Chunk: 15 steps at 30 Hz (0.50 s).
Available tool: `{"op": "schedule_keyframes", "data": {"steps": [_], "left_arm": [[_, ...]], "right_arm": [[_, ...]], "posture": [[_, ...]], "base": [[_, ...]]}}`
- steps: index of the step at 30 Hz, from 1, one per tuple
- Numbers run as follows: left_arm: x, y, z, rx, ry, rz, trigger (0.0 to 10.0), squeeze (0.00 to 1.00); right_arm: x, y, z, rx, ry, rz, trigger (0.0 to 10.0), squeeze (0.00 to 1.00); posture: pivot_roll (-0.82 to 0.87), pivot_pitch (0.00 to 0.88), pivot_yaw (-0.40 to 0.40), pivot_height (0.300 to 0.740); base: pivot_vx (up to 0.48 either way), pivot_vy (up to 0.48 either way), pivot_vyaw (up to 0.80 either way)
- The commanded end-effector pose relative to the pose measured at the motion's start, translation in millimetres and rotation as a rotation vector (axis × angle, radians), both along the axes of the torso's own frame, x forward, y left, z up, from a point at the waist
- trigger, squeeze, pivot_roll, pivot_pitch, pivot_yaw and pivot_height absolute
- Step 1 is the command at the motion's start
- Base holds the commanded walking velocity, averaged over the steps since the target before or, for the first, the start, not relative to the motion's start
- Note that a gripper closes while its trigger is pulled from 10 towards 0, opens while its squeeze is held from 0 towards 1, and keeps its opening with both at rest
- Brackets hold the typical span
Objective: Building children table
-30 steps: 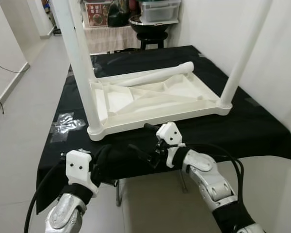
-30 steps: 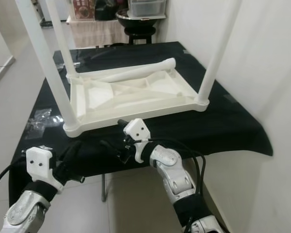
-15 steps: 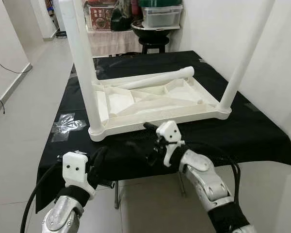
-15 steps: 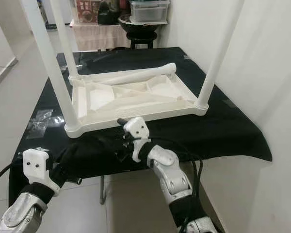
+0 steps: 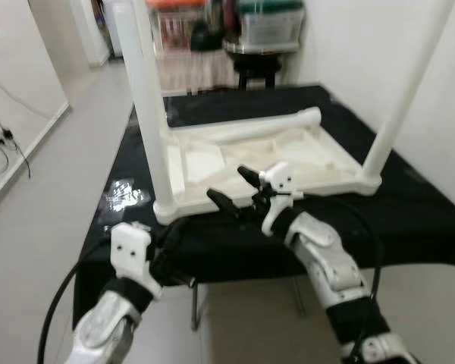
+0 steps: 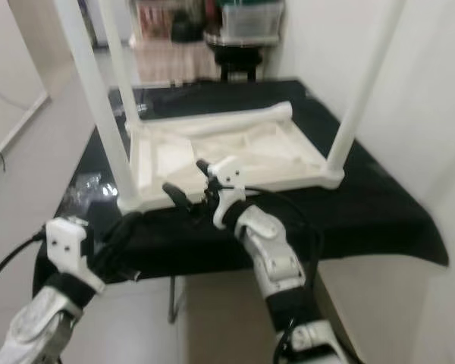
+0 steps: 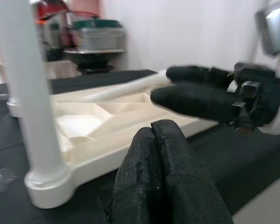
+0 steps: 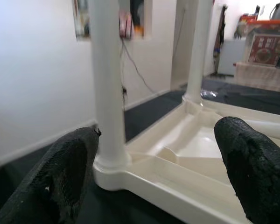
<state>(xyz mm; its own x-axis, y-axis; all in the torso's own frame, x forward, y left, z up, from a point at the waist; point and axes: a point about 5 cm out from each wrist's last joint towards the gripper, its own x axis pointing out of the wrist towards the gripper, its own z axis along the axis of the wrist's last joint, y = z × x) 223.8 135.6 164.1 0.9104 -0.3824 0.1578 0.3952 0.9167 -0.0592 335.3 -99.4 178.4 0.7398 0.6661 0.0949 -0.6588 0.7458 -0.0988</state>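
Your left gripper (image 5: 169,244) sits low at the near left edge of the black-draped worktop (image 5: 409,220), its jaws pressed together on nothing, just short of the children table (image 5: 250,155). That white plastic table lies upside down in the middle of the worktop, ribbed underside facing up, with three legs standing upright: one at the near left corner (image 5: 148,114), one behind it (image 6: 120,68), one at the right corner (image 5: 406,91). A fourth, loose leg (image 5: 246,127) lies flat across the table's far rim. Your right gripper (image 5: 231,189) hovers over the near rim with its jaws spread wide apart, empty. Compared with a second ago, it has risen from just short of the rim to above the rim, and the view is now blurred.
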Motion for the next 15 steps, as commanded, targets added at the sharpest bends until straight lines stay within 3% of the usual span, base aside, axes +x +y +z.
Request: {"op": "schedule_keyframes", "data": {"steps": [1,10,15], "left_arm": [[-1.3,-0.3,-4.5,-0.003,0.032,-0.012,10.0,0.00],[-3.1,-5.1,-7.3,-0.004,0.047,-0.030,10.0,0.00],[-4.9,-6.4,-11.9,0.026,0.072,-0.039,10.0,0.00]], "right_arm": [[0.0,8.4,3.8,0.003,-0.020,0.036,10.0,0.00],[0.5,9.0,3.2,-0.016,-0.018,0.047,10.0,0.00],[-1.6,5.0,-3.6,-0.245,-0.038,0.163,10.0,0.00]], "posture": [[-0.03,0.029,-0.013,0.740],[-0.03,0.030,-0.016,0.740],[-0.03,0.031,-0.015,0.740]], "base": [[0.277,0.000,0.80],[0.278,0.000,0.09],[0.169,0.000,0.00]]}}
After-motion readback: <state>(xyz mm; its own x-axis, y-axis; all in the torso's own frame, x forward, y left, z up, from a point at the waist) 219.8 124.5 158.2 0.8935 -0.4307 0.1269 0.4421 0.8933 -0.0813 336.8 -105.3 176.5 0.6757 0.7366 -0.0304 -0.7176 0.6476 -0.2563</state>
